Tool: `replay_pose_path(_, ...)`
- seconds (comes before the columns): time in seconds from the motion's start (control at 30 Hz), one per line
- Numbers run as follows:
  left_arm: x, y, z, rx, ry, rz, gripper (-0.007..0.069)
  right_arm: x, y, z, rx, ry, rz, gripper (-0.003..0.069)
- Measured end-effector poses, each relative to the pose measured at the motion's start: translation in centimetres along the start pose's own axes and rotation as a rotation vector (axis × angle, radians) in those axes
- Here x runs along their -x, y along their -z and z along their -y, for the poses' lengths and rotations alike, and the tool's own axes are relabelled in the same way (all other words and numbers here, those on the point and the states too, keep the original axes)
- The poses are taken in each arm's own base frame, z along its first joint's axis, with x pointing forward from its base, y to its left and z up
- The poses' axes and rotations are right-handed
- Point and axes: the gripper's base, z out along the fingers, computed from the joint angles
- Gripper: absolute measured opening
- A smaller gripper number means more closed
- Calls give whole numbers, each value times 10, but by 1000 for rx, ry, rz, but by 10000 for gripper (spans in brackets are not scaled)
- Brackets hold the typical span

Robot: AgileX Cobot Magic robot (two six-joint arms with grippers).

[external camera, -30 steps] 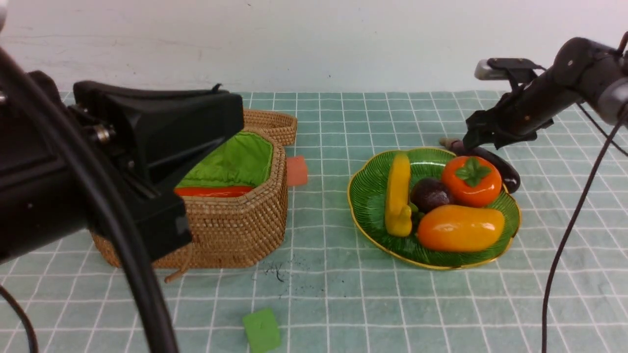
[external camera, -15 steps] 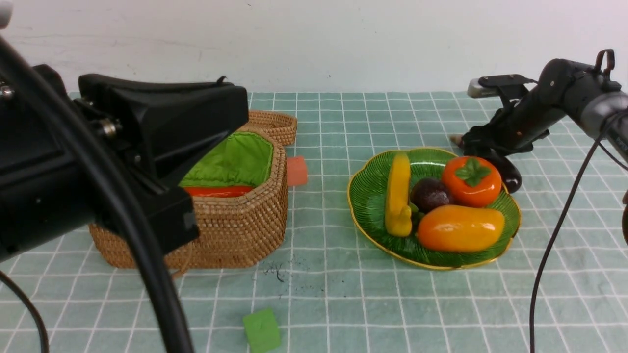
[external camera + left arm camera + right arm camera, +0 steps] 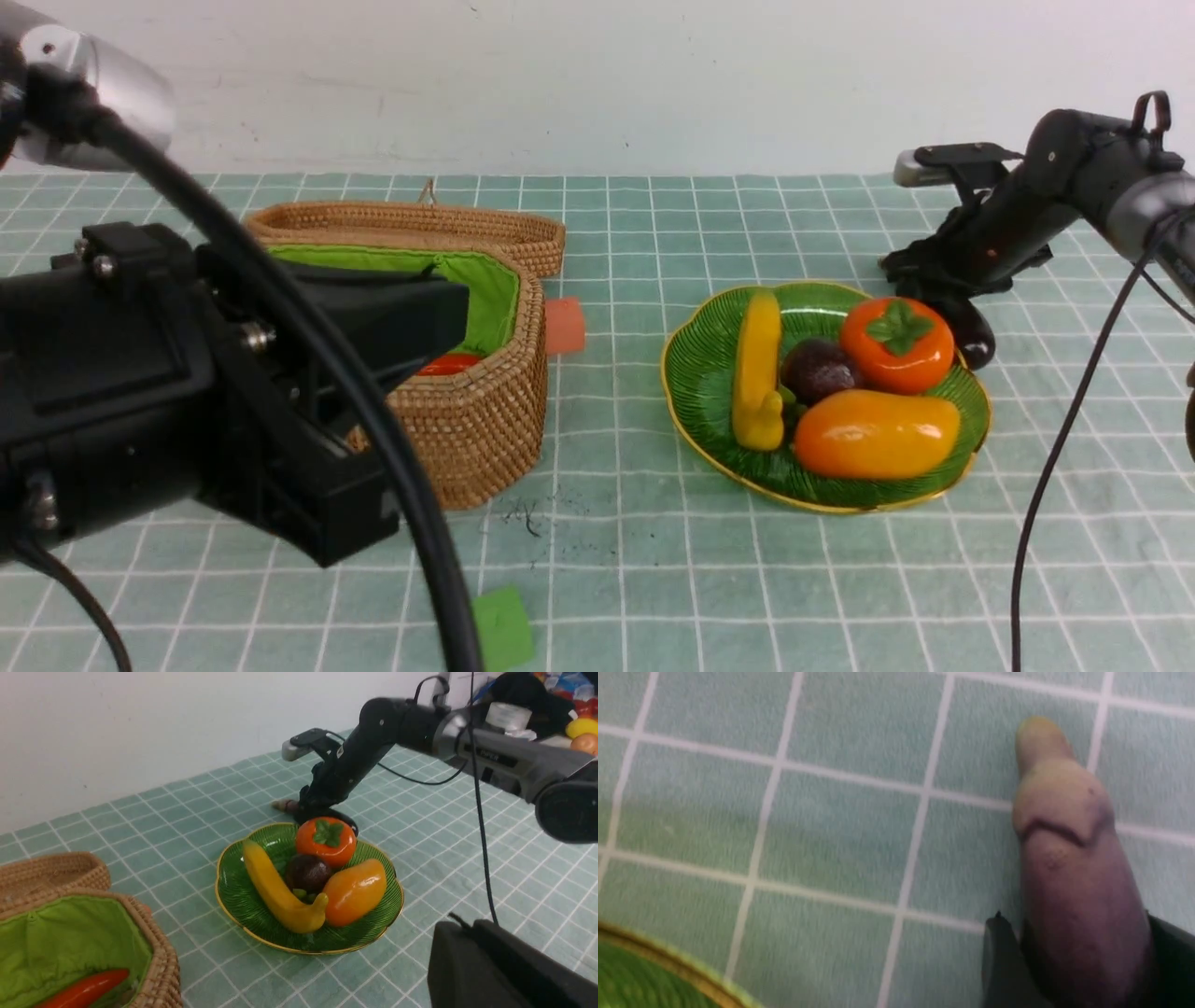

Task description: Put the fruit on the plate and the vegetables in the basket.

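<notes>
The green plate (image 3: 691, 411) holds the fruit: banana (image 3: 758, 369), mangosteen (image 3: 819, 369), persimmon (image 3: 896, 345) and mango (image 3: 876, 434). Behind its far right rim the purple eggplant (image 3: 971, 336) lies on the cloth. My right gripper (image 3: 920, 280) is down over its stem half, a finger pressed on each side of the eggplant (image 3: 1073, 882). The wicker basket (image 3: 485, 420) at the left holds a red chili pepper. My left gripper (image 3: 467, 928) hangs shut and empty in front of the basket, hiding part of it.
The basket's lid (image 3: 411, 224) lies open behind it. An orange-red cube (image 3: 565, 325) sits by the basket's right side, and a green cube (image 3: 502, 627) lies near the front edge. The left arm's cable (image 3: 373, 448) crosses the foreground.
My right gripper came down over the eggplant and its jaws narrowed onto it. The left arm dropped lower, uncovering the basket's lid.
</notes>
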Motion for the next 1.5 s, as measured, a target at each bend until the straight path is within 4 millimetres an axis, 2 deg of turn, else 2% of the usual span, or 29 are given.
replay_pose_path(0.1,-1,0,-4,25,-14,-9,26,10,40,-7,12,-8,-4,335)
replay_pose_path(0.13,-2,0,-8,57,3,-26,26,18,69,-13,38,-10,18,335)
replay_pose_path(0.17,-3,0,-13,87,23,-41,26,22,89,-19,66,-10,26,335)
replay_pose_path(0.2,-4,1,-16,104,37,-49,26,25,98,-22,79,-11,40,335)
replay_pose_path(0.23,-7,4,-29,190,91,-81,26,33,139,-41,159,17,93,335)
replay_pose_path(0.27,-8,6,-37,246,119,-92,26,37,155,-54,197,47,122,335)
replay_pose_path(0.3,-8,7,-39,258,128,-93,26,38,162,-58,215,53,140,335)
replay_pose_path(0.37,-10,21,-58,405,181,-106,26,46,200,-113,361,205,235,335)
replay_pose_path(0.4,-9,26,-61,434,194,-103,26,46,209,-135,423,261,263,335)
replay_pose_path(0.5,-7,42,-63,475,230,-61,26,40,220,-212,618,468,316,335)
replay_pose_path(0.6,-3,55,-59,472,241,-11,26,27,213,-289,755,613,373,335)
replay_pose_path(0.7,-2,63,-57,474,245,5,26,16,191,-342,784,650,427,335)
replay_pose_path(0.8,-3,66,-57,481,250,-4,26,8,157,-372,738,671,464,335)
replay_pose_path(0.93,-4,66,-57,480,262,-14,26,-1,122,-393,662,694,492,347)
replay_pose_path(1.0,-5,66,-56,478,263,-18,26,-5,110,-400,628,714,502,424)
replay_pose_path(1.03,-5,66,-56,474,258,-24,26,-8,106,-402,609,736,497,519)
replay_pose_path(1.07,-5,65,-56,469,253,-28,26,-9,107,-403,609,748,487,587)
replay_pose_path(1.1,-5,65,-55,467,253,-29,26,-9,109,-403,609,752,485,597)
replay_pose_path(1.13,-5,65,-53,446,232,-36,26,-10,118,-401,623,754,450,650)
replay_pose_path(1.17,-5,65,-52,440,226,-38,26,-10,119,-401,624,753,443,650)
replay_pose_path(1.2,-7,64,-47,393,176,-51,26,-12,138,-393,630,734,356,665)
replay_pose_path(1.3,-12,63,-36,288,90,-55,26,-14,181,-371,594,651,188,616)
replay_pose_path(1.33,-13,63,-35,280,87,-58,26,-14,184,-369,589,644,177,601)
replay_pose_path(1.37,-17,63,-29,231,65,-49,26,-12,209,-356,537,587,143,539)
replay_pose_path(1.4,-21,64,-25,188,53,-35,26,-11,226,-345,495,533,132,460)
replay_pose_path(1.5,-39,66,-20,123,53,1,26,-9,256,-326,414,476,156,286)
